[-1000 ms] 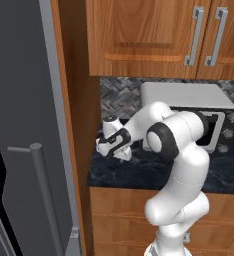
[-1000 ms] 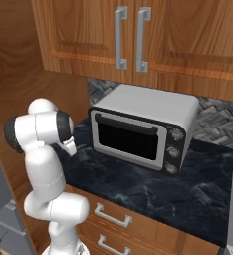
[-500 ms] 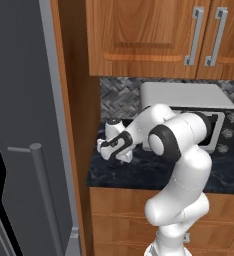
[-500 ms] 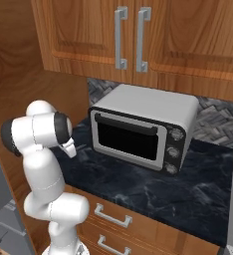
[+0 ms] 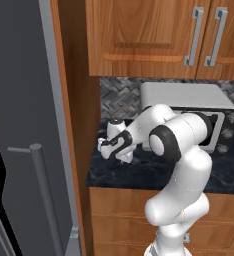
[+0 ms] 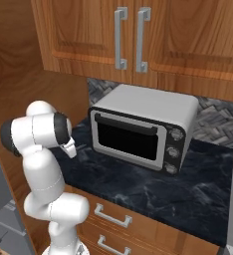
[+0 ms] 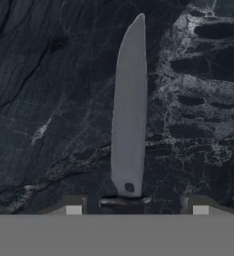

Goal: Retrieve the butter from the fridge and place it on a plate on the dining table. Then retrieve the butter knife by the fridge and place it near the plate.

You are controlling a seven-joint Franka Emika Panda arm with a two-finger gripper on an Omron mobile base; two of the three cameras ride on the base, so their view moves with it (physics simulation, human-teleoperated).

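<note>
The butter knife (image 7: 129,115) lies flat on the dark counter (image 7: 44,100), blade toward 12 o'clock, handle between the parted fingers (image 7: 73,209) of the gripper (image 7: 136,210), ungripped.

You see the counter (image 5: 139,172) from behind on both sides; your hand camera looks closely down at it.

The dark marble surface (image 6: 138,184) lies bare in front of the toaster oven (image 6: 143,129), giving open passage there. At its left end the wooden side panel (image 5: 76,125) and the grey fridge (image 5: 24,125) wall in the corner. The upper cabinets (image 6: 138,35) overhang the oven. The butter knife (image 7: 129,110) lies flat, with bare stone on both sides.
</note>
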